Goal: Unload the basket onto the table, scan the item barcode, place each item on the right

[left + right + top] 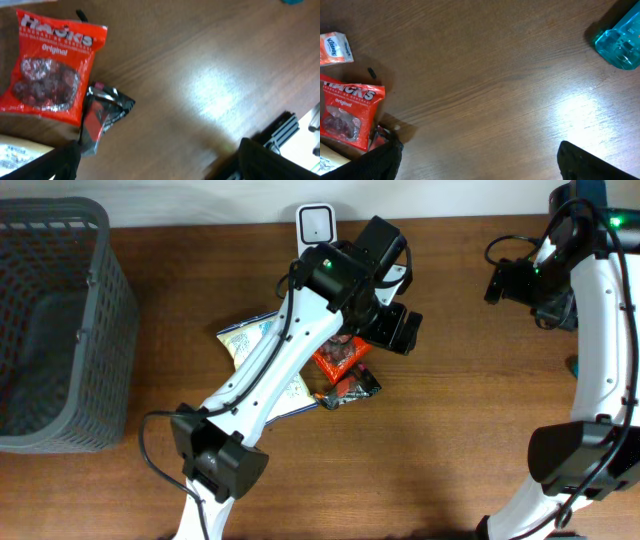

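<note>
While left pincer point(161, 162) hangs open, empty | red Hacks bag point(50, 65) lies below, off-centre

Legible print was found on two items. The red packet point(50, 70) carried the brand "HACKS" in large white capitals across its top, with "Original" in smaller white letters beneath; both words were also readable in the right wrist view. The small white-and-orange tissue pack point(335, 48) bore the name "Kleenex". Print on the black-and-red wrapper point(102, 117) and the pale packet point(20, 152) was too blurred to read.
</note>
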You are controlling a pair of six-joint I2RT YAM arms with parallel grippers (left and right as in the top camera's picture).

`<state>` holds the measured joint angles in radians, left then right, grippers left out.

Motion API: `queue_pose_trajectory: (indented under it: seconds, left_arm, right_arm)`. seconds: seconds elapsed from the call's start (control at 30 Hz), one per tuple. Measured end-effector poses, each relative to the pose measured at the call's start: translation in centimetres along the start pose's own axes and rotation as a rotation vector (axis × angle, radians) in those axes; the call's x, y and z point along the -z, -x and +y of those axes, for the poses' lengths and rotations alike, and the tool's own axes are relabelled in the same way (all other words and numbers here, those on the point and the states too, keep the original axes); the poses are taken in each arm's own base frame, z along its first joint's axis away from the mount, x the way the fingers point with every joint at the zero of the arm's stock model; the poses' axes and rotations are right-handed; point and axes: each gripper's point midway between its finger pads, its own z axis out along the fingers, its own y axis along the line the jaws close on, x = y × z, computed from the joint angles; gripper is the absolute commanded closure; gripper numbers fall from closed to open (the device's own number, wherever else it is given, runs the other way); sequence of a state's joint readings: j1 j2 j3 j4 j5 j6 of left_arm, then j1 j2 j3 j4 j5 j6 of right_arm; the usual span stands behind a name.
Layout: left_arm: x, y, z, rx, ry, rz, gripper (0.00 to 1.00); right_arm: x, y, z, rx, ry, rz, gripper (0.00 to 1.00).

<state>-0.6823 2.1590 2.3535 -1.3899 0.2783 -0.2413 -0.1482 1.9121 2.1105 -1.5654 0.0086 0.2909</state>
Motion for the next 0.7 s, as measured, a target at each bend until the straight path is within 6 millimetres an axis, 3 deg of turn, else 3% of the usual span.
queue_pose_trajectory:
  seconds: [0.27,0.5,0.6,0.7]
  left_arm:
    - [-2.2,1.4,0.4,0.002,-0.001,-0.020,0.01]
    - [-2.6,1.5,0.3,0.005,-0.002,-0.021,0.01]
    - [-4.6,1.0,0.5,0.010,0.007,0.020,0.00]
    - [-5.7,0.8,0.8,0.017,0.013,0.043,0.11]
  right_arm:
    - [0.0,0.3,0.1,0.000,0.004,-0.013,0.01]
    - [0.0,0.5,0.2,0.001,0.006,-0.020,0.01]
    - [0.0,0.5,0.2,-0.001,0.007,-0.021,0.02]
    - [0.0,0.5,0.2,-0.001,0.007,-0.021,0.01]
